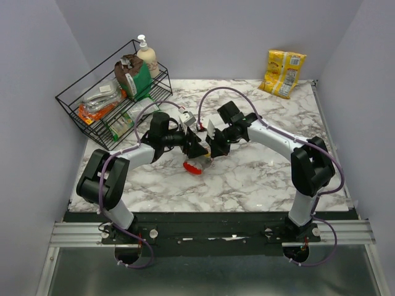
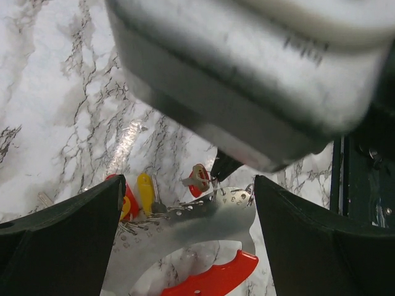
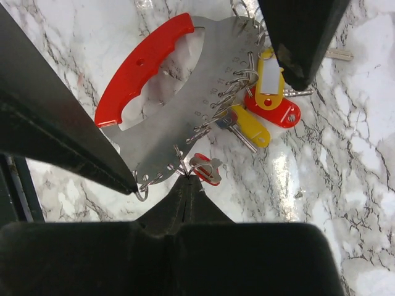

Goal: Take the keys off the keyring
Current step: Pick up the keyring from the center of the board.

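The keyring is a curved metal plate (image 3: pixel 179 105) with a red handle (image 3: pixel 139 68) and small wire rings along its edge, lying on the marble table. It also shows in the left wrist view (image 2: pixel 203 222) and the top view (image 1: pixel 194 167). The keys hang from the rings: a red-headed key (image 3: pixel 207 169), a yellow-headed key (image 3: pixel 250 125) and red and yellow tags (image 3: pixel 271 102). My right gripper (image 3: pixel 187 179) is shut on a thin ring (image 3: pixel 182 161) at the plate's edge, beside the red-headed key (image 2: pixel 199 179). My left gripper (image 2: pixel 188 185) is open and straddles the plate, touching nothing.
A black wire rack (image 1: pixel 114 102) with packets and a soap bottle stands at the back left. A yellow snack bag (image 1: pixel 282 73) lies at the back right. Both grippers (image 1: pixel 205 148) meet tip to tip at the table's middle.
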`<state>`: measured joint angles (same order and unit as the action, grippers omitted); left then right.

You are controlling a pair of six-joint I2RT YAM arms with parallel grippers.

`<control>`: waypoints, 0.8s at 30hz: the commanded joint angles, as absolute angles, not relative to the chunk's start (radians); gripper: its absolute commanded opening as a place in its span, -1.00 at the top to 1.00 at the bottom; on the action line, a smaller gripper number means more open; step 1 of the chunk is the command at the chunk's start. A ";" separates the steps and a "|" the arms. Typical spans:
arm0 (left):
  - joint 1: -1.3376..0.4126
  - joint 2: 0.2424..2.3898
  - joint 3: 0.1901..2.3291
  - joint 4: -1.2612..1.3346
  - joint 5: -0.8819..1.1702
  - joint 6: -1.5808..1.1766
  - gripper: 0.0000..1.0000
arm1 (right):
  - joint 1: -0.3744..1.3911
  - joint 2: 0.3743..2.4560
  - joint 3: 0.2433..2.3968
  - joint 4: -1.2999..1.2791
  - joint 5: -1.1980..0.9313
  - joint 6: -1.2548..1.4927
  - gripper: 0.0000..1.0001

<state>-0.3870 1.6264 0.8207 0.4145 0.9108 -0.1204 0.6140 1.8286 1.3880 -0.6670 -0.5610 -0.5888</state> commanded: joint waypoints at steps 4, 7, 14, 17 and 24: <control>-0.388 1.635 0.795 0.448 0.940 -0.120 -0.79 | 0.555 1.801 1.396 -0.643 -0.696 -0.543 0.99; -0.390 1.631 0.793 0.439 0.945 -0.114 -0.75 | 0.546 1.799 1.394 -0.643 -0.713 -0.540 0.99; -0.403 1.666 0.841 0.414 0.937 -0.130 -0.63 | 0.546 1.815 1.405 -0.652 -0.736 -0.537 0.99; -0.408 1.683 0.848 0.405 0.931 -0.118 -0.61 | 0.546 1.812 1.405 -0.650 -0.739 -0.535 0.99; -0.428 1.710 0.867 0.376 0.945 -0.098 -0.11 | 0.546 1.809 1.407 -0.653 -0.744 -0.532 0.99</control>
<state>-0.4133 1.6905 0.8295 0.4114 0.9249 -0.1230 0.5430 1.8286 1.3880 -0.6640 -0.7055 -0.5415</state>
